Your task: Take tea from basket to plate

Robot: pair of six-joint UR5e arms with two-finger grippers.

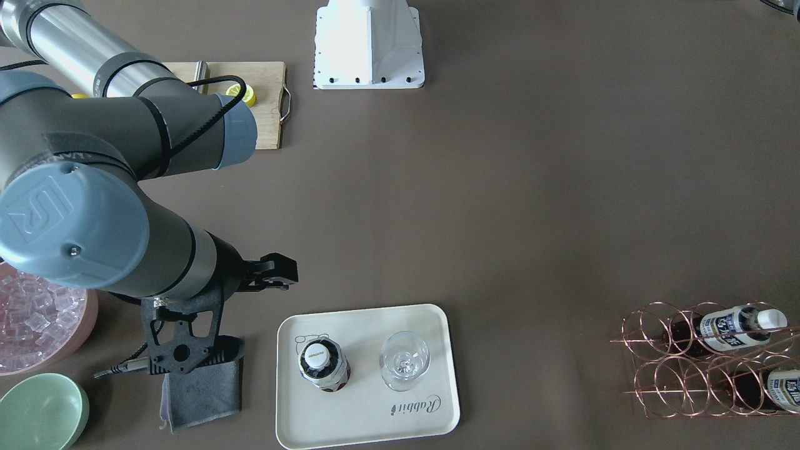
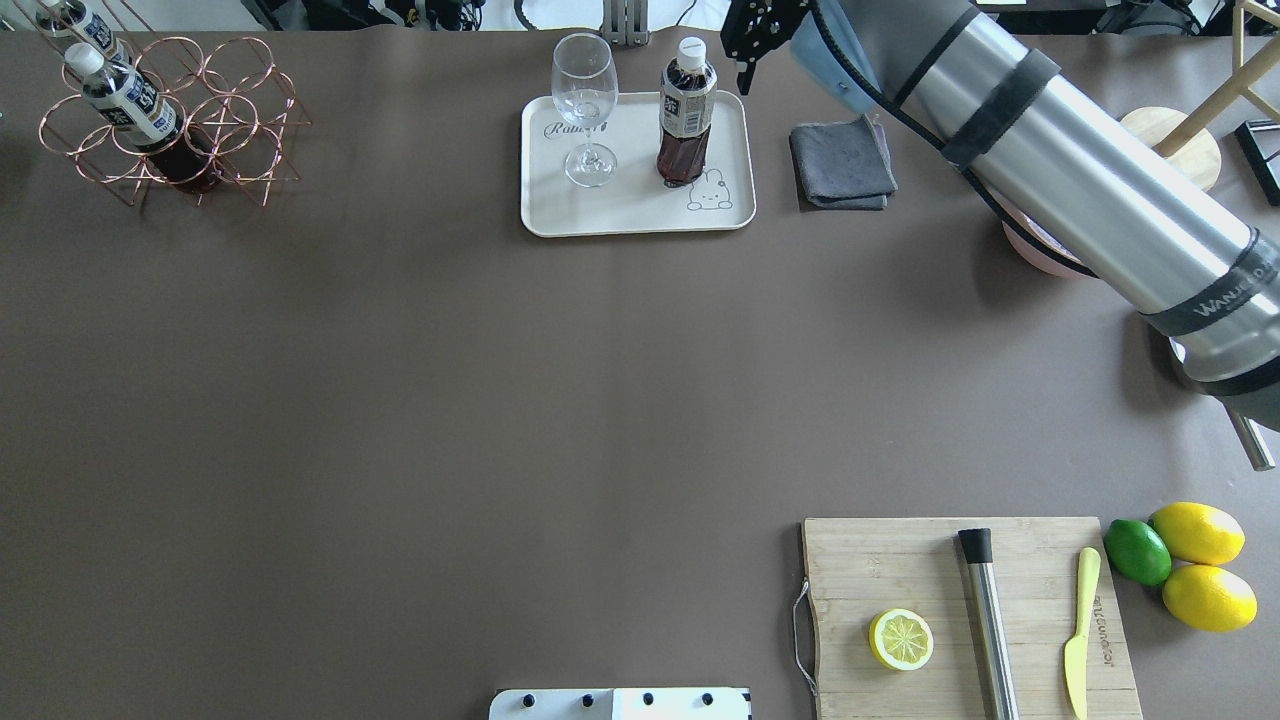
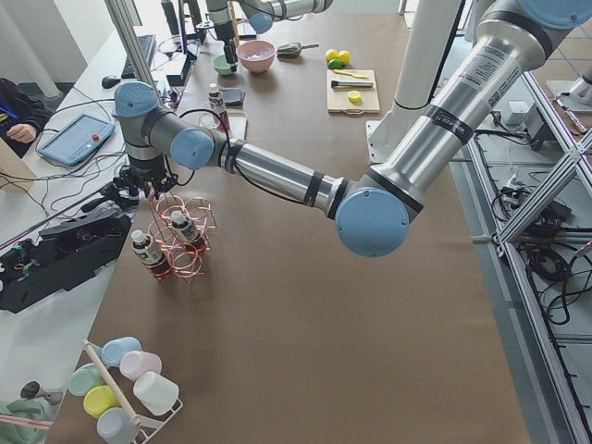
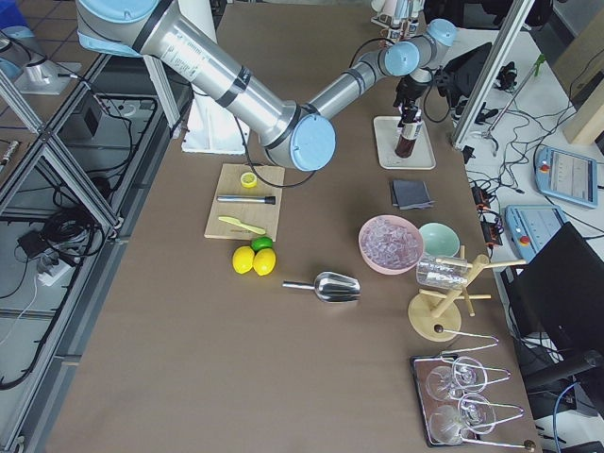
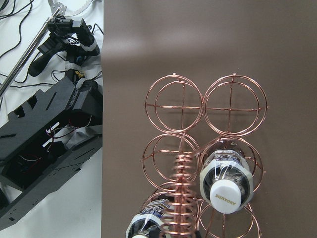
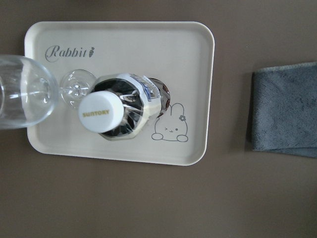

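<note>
Exterior front-facing view shows you the right pincer (image 1: 279, 272) raised in the air near the edge of the plate (image 1: 369, 425), on the cloth side, touching nothing. You cannot tell from any view how far its jaws stand apart. Its wrist camera looks straight down on the tea (image 6: 119, 111). The bottle stands upright on the plate, white cap up, with nothing gripping it, just beside the small animal drawing. A wine glass (image 1: 404, 359) stands on the same plate, close to the bottle but apart from it. A folded grey cloth (image 1: 206, 390) lies on the worktop (image 1: 500, 219) near the plate, beneath the right arm. At the other end of the worktop, the left pincer (image 3: 141, 190) is at the copper wire basket (image 1: 687, 356). You see it only in the side view, so its opening cannot be judged. Two more bottles (image 5: 227, 183) lie in the basket's rings, caps poking out.
</note>
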